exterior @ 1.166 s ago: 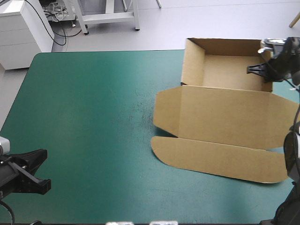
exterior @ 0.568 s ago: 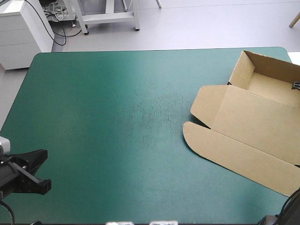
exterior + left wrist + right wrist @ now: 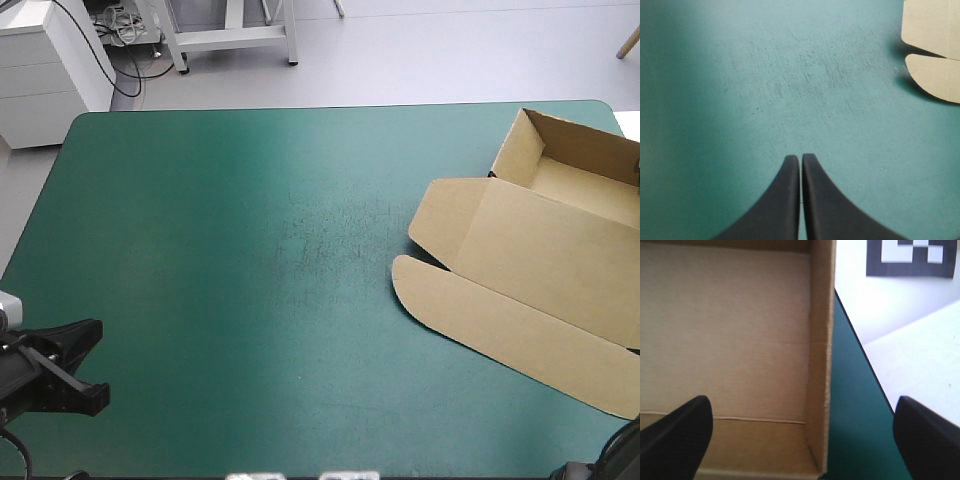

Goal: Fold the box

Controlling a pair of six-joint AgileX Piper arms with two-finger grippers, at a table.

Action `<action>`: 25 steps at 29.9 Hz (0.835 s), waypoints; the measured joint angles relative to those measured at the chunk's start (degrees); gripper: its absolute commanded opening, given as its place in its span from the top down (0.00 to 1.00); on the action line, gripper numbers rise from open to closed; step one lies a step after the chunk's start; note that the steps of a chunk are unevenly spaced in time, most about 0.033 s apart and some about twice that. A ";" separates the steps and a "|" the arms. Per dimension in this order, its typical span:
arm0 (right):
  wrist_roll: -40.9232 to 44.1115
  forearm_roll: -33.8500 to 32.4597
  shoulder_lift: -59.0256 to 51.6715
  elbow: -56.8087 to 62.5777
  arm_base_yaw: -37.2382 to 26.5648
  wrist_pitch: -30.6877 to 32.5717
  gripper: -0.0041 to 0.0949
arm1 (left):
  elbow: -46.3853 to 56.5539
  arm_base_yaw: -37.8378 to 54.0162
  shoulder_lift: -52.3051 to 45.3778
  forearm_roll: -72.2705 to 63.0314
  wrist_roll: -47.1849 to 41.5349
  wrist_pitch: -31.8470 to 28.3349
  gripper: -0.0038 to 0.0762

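Note:
The brown box (image 3: 530, 270) lies at the table's right side as an open tray, its lid and rounded flaps flat toward the middle; part of it runs out of the high view. My right gripper (image 3: 800, 402) is open, with the tray's side wall (image 3: 821, 365) standing untouched between its black fingers (image 3: 675, 435) and the tray's floor (image 3: 725, 325) beneath. My left gripper (image 3: 801, 161) is shut on nothing, high over the teal-green cover at the near left corner (image 3: 70, 365), far from the box. Two lid flaps (image 3: 935, 75) show ahead of it.
The table's right edge runs close beside the tray wall, with a strip of teal-green cover (image 3: 850, 410) between. Beyond that edge is a white surface with a black-and-white marker (image 3: 910, 257). Bare cover (image 3: 250, 250) stretches from the left gripper to the box.
The box slid from the far right part of the table farther toward its right side and turned slightly. My right gripper, earlier shut on the tray's wall, has opened and let go. The left arm stayed still.

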 measured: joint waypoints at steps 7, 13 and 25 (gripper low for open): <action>-2.66 7.03 -12.94 -0.51 3.71 0.53 0.29 | 0.00 0.00 0.00 0.00 0.00 0.00 0.96; -2.94 8.04 -21.95 3.70 11.93 0.92 0.98 | 0.00 0.00 0.00 0.00 0.00 0.00 0.96; -5.89 12.08 -44.24 25.85 22.19 -4.34 0.96 | 0.06 0.00 -1.05 0.39 0.00 0.00 0.96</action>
